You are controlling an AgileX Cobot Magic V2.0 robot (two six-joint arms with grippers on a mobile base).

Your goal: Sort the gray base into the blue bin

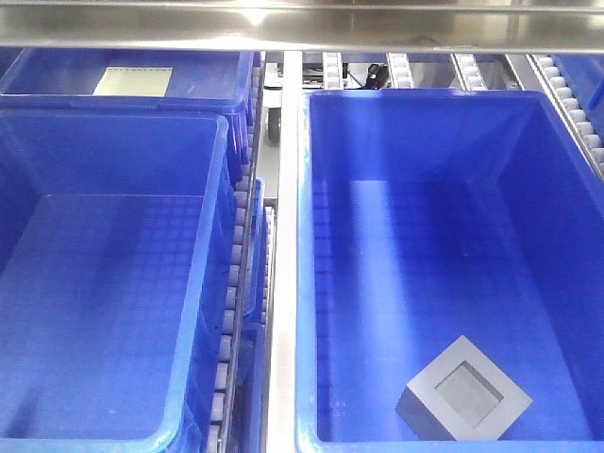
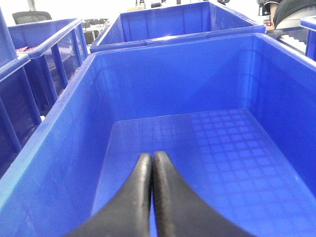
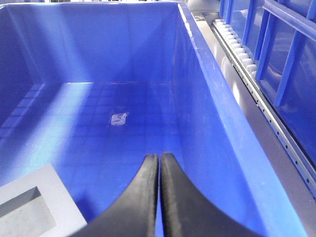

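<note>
So on my feed there's no flat desk here, it's a roller conveyor rack (image 1: 247, 274) with steel rails running between big tubs, and a steel shelf edge across the top of the front view. The blue bin (image 1: 307, 283) sits on the right side, another blue tub (image 1: 212, 283) on the left, and a third one (image 1: 132, 90) behind that with a pale sheet (image 1: 133, 81) lying in it. Bright room, light glaring off the grid floors.

The gray base (image 1: 463, 389) is lying on the blue bin's floor, near the front wall, recess facing up. It's turned about diagonal to the bin walls, one corner pointing toward the far wall. Looks roughly square, so no real long axis.

Left pincer (image 2: 152, 160) has its fingers pressed together, held level short of the left tub's front edge with nothing in it. Right pincer (image 3: 159, 160) is the same, tips together, held nearly level short of the blue bin's front edge.
</note>
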